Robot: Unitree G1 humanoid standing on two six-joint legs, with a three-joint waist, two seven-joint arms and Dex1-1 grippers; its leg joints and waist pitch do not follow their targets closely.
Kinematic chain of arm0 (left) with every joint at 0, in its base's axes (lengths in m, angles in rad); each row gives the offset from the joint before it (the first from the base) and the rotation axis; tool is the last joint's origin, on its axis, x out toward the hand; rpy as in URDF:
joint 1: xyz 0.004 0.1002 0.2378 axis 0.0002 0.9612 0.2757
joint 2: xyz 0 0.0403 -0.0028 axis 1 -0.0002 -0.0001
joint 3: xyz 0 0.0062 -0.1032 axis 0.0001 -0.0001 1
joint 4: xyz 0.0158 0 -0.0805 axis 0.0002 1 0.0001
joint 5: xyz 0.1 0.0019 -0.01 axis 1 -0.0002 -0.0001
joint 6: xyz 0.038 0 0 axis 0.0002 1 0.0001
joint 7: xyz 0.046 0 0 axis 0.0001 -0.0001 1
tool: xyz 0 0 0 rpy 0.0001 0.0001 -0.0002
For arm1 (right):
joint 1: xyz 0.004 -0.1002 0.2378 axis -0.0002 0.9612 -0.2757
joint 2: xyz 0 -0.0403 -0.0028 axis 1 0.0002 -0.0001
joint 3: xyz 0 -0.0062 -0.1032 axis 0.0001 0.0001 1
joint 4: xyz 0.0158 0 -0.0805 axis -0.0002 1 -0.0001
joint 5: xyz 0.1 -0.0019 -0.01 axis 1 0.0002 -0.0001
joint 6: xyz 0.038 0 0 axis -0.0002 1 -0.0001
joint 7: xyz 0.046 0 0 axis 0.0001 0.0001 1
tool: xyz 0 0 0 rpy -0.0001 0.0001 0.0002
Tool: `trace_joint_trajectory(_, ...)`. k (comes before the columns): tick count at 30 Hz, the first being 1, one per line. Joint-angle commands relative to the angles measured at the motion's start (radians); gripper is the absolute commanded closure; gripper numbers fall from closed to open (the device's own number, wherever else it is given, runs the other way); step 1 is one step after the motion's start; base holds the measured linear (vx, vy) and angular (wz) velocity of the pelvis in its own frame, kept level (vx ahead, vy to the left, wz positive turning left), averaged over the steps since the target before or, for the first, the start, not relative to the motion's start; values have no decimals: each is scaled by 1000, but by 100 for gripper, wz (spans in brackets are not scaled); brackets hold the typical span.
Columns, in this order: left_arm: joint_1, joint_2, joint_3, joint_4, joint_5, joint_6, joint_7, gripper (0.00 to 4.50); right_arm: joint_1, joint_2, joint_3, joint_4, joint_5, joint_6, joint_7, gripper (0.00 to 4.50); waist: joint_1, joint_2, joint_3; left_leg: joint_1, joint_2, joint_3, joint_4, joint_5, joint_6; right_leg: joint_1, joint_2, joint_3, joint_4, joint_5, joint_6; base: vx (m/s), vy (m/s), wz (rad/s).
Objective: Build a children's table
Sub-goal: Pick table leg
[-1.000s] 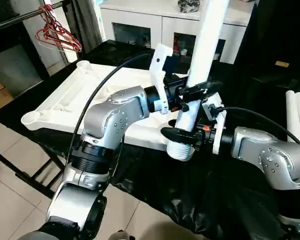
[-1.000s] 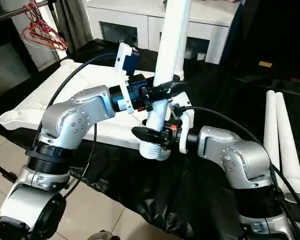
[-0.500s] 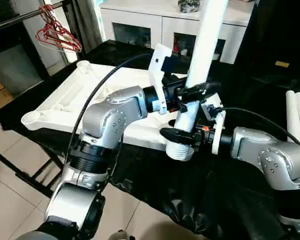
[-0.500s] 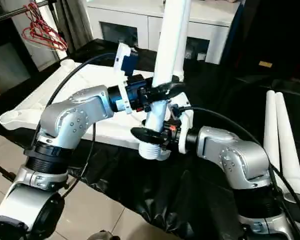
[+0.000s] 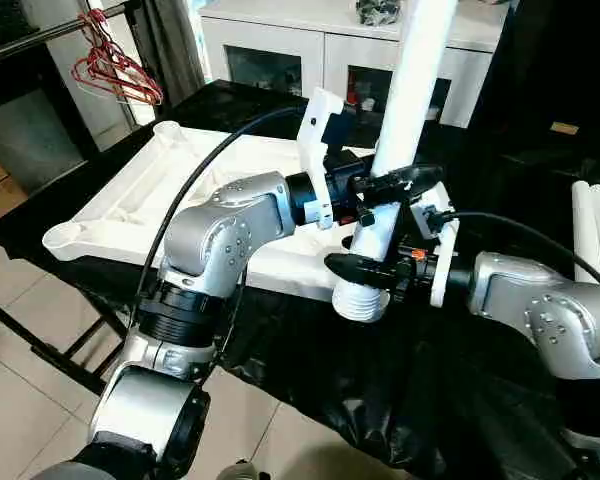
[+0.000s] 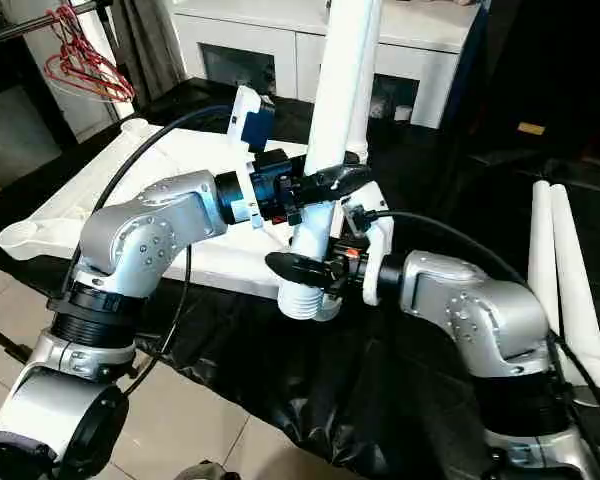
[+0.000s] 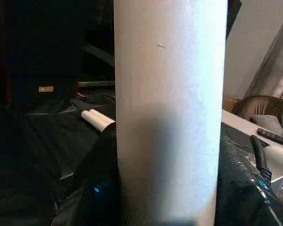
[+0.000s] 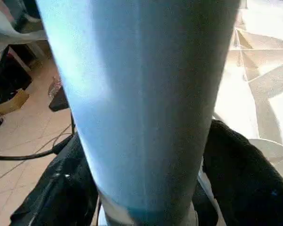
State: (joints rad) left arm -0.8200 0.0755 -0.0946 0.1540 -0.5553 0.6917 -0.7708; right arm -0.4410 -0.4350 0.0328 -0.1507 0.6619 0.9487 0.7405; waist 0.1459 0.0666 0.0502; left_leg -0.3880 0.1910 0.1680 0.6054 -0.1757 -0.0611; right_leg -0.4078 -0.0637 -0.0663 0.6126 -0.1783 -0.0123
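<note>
Lying upside down in the frame's upper left on the black-draped worktop (image 5: 310,400), the white ribbed plastic tabletop (image 5: 150,190) awaits the long white tubular leg (image 5: 405,130), held upright at centre. The left gripper (image 5: 388,186) pinches its shaft; the right gripper (image 5: 365,268) brackets its threaded end, fingers slack or pinching I cannot tell. Next, probably, steering that end into a corner socket.

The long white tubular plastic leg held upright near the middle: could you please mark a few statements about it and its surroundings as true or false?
1. The long white tubular plastic leg stands roughly upright. True.
2. Its ribbed end points up. False: that end is at the bottom.
3. The left pincer is around the leg above the right pincer. True.
4. The white rectangular plastic tabletop lies with its ribbed underside up. True.
5. The leg is already seated in a corner socket. False: its lower end hangs in front of the tabletop's near edge.
6. Two spare white legs lie on the tabletop. False: they lie on the black cloth, on the robot's right.
</note>
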Motion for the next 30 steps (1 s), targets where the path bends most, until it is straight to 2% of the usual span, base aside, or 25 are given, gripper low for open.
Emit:
trace_joint_trajectory(1, -11, 11, -9, -8, 0, 6, -14, 264, 4, -10, -28, -17, 8, 9, -5, 153, 3, -22, -80, 8, 25, -8, -53, -70, 38, 64, -69, 42, -67, -166, -163, 0, 0, 0)
trace_joint_trajectory(2, -11, 11, -9, -8, 0, 6, -15, 264, 6, -11, -27, -18, 11, 12, -5, 169, 3, -22, -80, 8, 25, -8, -53, -71, 38, 64, -69, 42, -68, -168, -163, 0, 0, 0)
trace_joint_trajectory(5, -12, 11, -8, -7, 0, 7, -15, 264, 7, -11, -25, -18, 13, 14, -8, 175, 4, -21, -79, 8, 25, -8, -53, -76, 37, 64, -69, 41, -69, -175, -162, 0, 0, 0)
trace_joint_trajectory(8, -11, 10, -7, -7, 0, 8, -15, 265, 8, -10, -22, -18, 14, 14, -12, 212, 4, -21, -79, 9, 26, -8, -53, -77, 36, 63, -70, 42, -69, -175, -163, 0, 0, 0)
trace_joint_trajectory(11, -13, 10, -4, -4, 0, 7, -16, 265, 8, -10, -20, -18, 13, 16, -12, 223, 3, -21, -79, 8, 25, -9, -53, -75, 35, 64, -69, 41, -68, -176, -160, 0, 0, 0)
trace_joint_trajectory(12, -13, 9, -4, -3, 1, 6, -16, 265, 8, -10, -20, -18, 12, 17, -12, 244, 3, -21, -80, 9, 26, -9, -53, -74, 35, 64, -70, 42, -68, -172, -161, 0, 0, 0)
trace_joint_trajectory(16, -13, 10, -7, -3, 23, -40, -16, 265, 9, -11, -19, -14, 12, 13, -14, 252, 4, -21, -80, 8, 25, -8, -53, -72, 36, 64, -70, 42, -68, -168, -162, 0, 0, 0)
trace_joint_trajectory(18, -10, 12, -7, -14, 8, -8, -18, 209, 9, -10, -19, -14, 10, 11, -18, 254, 4, -23, -80, 8, 25, -8, -53, -69, 37, 64, -70, 42, -67, -165, -162, 0, 0, 0)
trace_joint_trajectory(21, -3, 10, 3, -26, -17, 16, -23, 189, 8, -3, -18, -11, 6, 2, -26, 255, 4, -23, -80, 8, 25, -8, -53, -70, 36, 64, -70, 42, -68, -175, -161, 0, 0, 0)
trace_joint_trajectory(23, 1, 0, 15, -25, -4, -26, -5, 159, 9, 3, -20, -9, 3, -3, -33, 256, 4, -22, -79, 8, 25, -8, -53, -70, 35, 63, -70, 42, -69, -178, -160, 0, 0, 0)
trace_joint_trajectory(24, 5, -13, 31, -23, -2, -68, 3, 151, 9, 9, -22, -9, 0, -8, -39, 257, 4, -27, -79, 7, 25, -8, -54, -70, 36, 64, -71, 42, -70, -179, -161, 0, 0, 0)
trace_joint_trajectory(25, 11, -25, 46, -27, -6, -106, 4, 151, 10, 16, -26, -7, -2, -15, -48, 257, 4, -29, -79, 7, 25, -7, -53, -70, 36, 65, -72, 42, -70, -178, -160, 0, 0, 0)
trace_joint_trajectory(26, 15, -33, 56, -29, -11, -129, 2, 150, 10, 21, -30, -6, -3, -21, -53, 257, 4, -28, -79, 6, 25, -7, -53, -67, 38, 64, -72, 42, -70, -176, -162, 0, 0, 0)
trace_joint_trajectory(28, 25, -74, 112, -43, -45, -167, 46, 151, 12, 49, -53, 2, -12, -55, -89, 257, 4, -33, -79, 3, 25, -6, -53, -63, 40, 66, -74, 41, -67, -168, -167, 0, 0, 0)
trace_joint_trajectory(30, 43, -88, 133, -52, -33, -209, 83, 151, 13, 80, -81, 14, -21, -81, -136, 257, 3, -33, -80, 6, 26, -6, -53, -71, 41, 62, -74, 41, -69, -182, -168, 0, 0, 0)
